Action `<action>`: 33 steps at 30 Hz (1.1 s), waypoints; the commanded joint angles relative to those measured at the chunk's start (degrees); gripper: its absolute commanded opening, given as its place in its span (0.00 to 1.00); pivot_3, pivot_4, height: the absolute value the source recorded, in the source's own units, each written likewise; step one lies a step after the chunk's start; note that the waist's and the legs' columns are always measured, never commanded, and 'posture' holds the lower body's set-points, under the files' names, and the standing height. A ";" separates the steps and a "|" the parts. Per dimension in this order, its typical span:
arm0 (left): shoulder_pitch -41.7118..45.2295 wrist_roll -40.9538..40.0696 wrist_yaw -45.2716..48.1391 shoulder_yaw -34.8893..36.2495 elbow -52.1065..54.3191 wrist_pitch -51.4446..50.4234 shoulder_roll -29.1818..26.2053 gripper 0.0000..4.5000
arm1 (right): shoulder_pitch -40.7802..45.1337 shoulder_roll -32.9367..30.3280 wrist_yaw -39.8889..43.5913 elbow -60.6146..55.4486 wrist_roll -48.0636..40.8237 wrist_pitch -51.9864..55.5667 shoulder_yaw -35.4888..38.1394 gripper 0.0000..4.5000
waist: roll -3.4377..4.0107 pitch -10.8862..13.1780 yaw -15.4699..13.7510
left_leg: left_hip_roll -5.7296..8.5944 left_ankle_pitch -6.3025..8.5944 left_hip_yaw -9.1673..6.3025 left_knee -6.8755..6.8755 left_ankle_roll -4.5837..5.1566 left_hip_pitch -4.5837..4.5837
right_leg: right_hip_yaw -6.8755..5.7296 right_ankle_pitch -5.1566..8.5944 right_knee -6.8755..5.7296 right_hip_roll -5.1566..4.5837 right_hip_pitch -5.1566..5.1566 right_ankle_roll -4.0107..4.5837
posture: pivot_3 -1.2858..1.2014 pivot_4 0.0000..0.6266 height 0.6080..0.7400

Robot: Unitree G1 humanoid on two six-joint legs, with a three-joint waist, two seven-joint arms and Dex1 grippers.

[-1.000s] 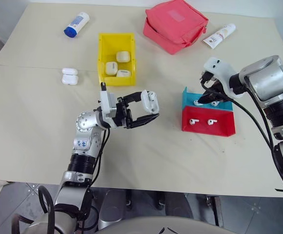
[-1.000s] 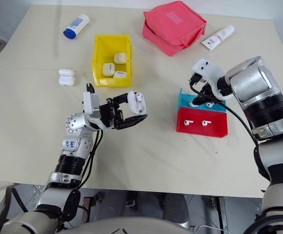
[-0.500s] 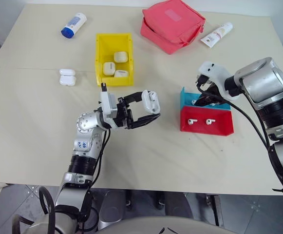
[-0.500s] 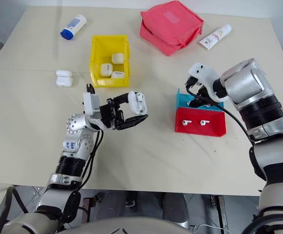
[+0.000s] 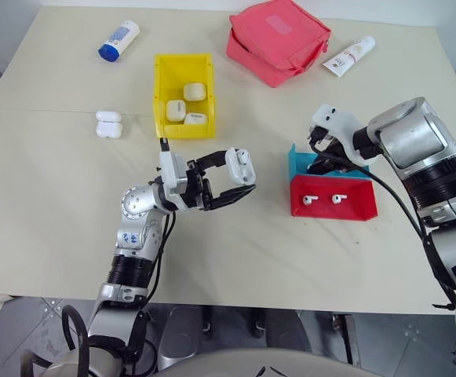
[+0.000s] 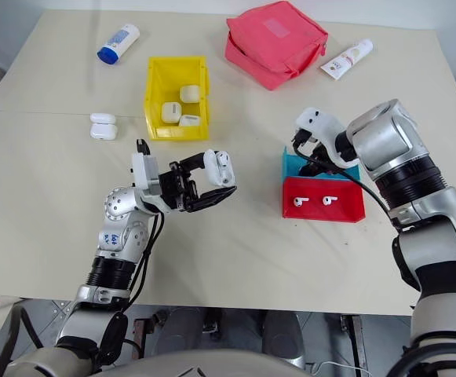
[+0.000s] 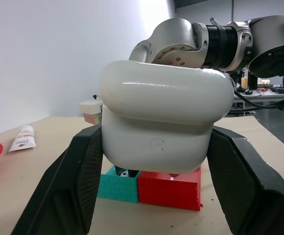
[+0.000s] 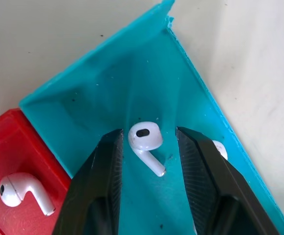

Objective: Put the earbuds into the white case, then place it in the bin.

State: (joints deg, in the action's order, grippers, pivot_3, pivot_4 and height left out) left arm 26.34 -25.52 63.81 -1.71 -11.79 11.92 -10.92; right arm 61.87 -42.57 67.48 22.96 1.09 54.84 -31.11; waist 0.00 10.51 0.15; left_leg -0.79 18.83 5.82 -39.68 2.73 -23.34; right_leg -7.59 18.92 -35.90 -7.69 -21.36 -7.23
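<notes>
Earbuds are the story here: in the right wrist view one earbud (image 8: 146, 141) lies on the floor of the blue tray (image 8: 107, 93), and our right gripper (image 8: 146, 183) has a black finger on either side of it, not yet pressed onto it, so the jaws stand partly open around the bud with nothing held. A second bud (image 8: 219, 149) peeks out past one finger, and two more (image 5: 322, 199) lie in the red tray (image 5: 333, 206) that touches the blue one at its six o'clock side. Over on the other arm, our left gripper (image 5: 231, 179) hangs above the table (image 5: 47, 196), clamped on the white case (image 5: 241, 165), lid up as far as we can see. The yellow bin (image 5: 185, 67) sits at eleven o'clock from that case, well apart, with three similar cases inside. One more case (image 5: 108, 124), lid open, rests at the bin's eight o'clock, on the tabletop.
</notes>
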 commanded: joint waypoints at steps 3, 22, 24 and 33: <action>0.23 -0.09 -0.52 -0.07 2.02 0.42 -0.47 0.63 | -0.02 -0.21 0.73 -0.06 1.29 -1.39 0.44 0.11 | 0.00 0.00 -0.01 | 0.00 0.00 0.00 0.00 0.00 0.00 | 0.00 0.00 0.00 0.00 0.00 0.00 | 0.52 0.24 1.00; 1.09 -1.51 2.51 0.45 -0.19 -0.93 -2.65 0.63 | -9.48 -4.13 2.45 -25.70 -17.19 -1.53 27.82 0.11 | 0.00 0.00 -0.20 | 0.01 0.00 -0.04 -0.01 0.00 -0.02 | -0.01 0.00 0.00 0.00 0.01 0.00 | 0.52 0.24 1.00; 1.69 -1.59 3.27 0.77 -1.26 -0.88 -2.80 0.63 | -11.85 -3.30 1.74 -29.78 -21.37 0.36 31.69 0.11 | 0.00 0.00 -0.16 | 0.01 0.00 -0.02 -0.01 0.00 -0.02 | 0.01 0.00 -0.01 0.00 0.00 0.00 | 0.52 0.24 1.00; 9.20 -2.05 9.18 1.41 -8.38 -2.13 -3.57 0.63 | -19.43 16.05 -16.17 -47.60 -48.77 21.43 52.31 0.11 | 0.00 0.00 -0.11 | 0.01 -0.01 -0.09 -0.03 -0.02 0.00 | 0.03 0.00 -0.10 0.03 0.01 0.00 | 0.52 0.24 1.00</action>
State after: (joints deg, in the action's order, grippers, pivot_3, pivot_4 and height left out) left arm 34.59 -26.59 71.59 -0.99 -19.42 9.76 -14.22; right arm 42.87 -27.31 54.61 -21.22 -43.82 73.71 18.75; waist 0.00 10.51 0.05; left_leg -0.75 18.82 5.73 -39.70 2.72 -23.35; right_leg -7.54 18.92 -36.01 -7.67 -21.36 -7.23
